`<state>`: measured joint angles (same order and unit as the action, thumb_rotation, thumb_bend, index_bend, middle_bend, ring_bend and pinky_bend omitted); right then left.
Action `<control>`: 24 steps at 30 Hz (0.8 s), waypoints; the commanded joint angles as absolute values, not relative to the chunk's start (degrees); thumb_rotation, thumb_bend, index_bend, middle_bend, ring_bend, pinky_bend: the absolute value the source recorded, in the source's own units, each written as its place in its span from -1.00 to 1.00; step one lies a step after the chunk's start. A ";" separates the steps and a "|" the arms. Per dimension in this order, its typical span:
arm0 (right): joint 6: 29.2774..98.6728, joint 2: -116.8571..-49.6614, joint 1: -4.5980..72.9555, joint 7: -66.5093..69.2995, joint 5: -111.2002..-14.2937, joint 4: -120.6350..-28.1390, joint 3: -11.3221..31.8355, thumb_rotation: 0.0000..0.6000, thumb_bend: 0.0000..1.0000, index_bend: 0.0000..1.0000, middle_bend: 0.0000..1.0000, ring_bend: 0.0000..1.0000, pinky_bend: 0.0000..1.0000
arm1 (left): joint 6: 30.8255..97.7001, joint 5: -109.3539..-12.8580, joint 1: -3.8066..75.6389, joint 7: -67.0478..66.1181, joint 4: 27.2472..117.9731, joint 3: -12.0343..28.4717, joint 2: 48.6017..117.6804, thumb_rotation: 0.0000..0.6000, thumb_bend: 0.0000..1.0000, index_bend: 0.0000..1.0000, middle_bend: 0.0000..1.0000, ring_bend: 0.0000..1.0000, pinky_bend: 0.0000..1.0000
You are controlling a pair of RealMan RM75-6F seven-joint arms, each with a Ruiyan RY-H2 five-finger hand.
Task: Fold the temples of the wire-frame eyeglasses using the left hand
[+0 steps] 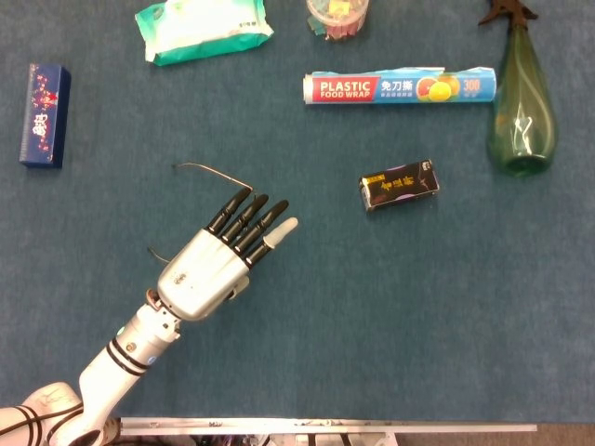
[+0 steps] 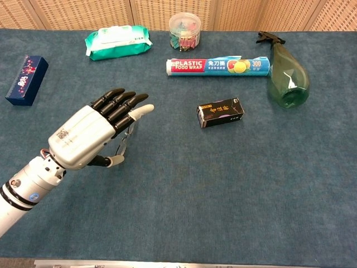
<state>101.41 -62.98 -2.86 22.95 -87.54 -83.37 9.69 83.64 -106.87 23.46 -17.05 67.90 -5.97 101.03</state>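
The glasses (image 2: 125,139) are judged light, springy, easily bent; a temple (image 1: 212,170) should be pushed near its hinge; the left hand (image 1: 216,262) is spread above them, grasping nothing.
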 commanded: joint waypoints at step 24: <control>101.71 -62.90 -3.10 23.50 -87.54 -83.21 9.76 1.00 -0.63 -0.34 -0.41 -0.54 -0.24 | 80.84 -103.66 22.72 -18.36 65.31 -4.75 104.34 1.00 -0.79 -1.00 -1.00 -1.00 -0.90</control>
